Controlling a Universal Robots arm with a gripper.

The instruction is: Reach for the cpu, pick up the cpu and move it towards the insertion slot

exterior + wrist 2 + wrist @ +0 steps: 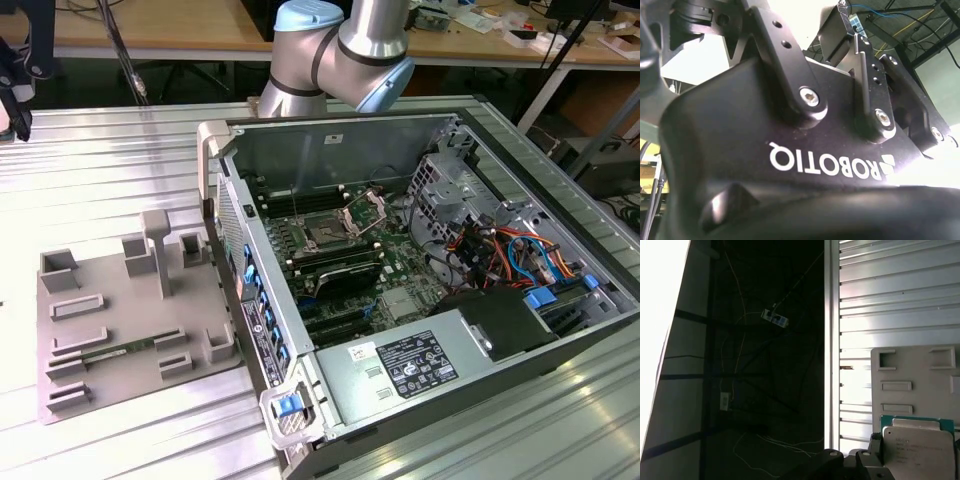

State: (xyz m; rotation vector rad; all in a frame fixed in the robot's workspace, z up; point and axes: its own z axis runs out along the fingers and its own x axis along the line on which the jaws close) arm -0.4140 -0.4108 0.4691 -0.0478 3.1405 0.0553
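The cpu [920, 452], a thin square chip with a pale silver top and a green edge, shows close up in the first wrist view. It sits against dark gripper metal, in front of the grey fixture tray [915, 375]. In the second wrist view my gripper's fingers stand wide apart, with a broad gap between them. In the exterior view the gripper [18, 110] hangs at the far left, above the table and well away from the open computer case. The insertion slot [325, 233], with a dark centre and its silver bracket hinged open, lies on the motherboard inside the case.
The grey fixture tray [130, 310] with upright posts lies on the ribbed aluminium table [120, 160]. The case wall [235, 250] rises between the tray and the motherboard. The arm's elbow [340, 50] stands behind the case. The table edge [832, 365] drops to a dark floor with cables.
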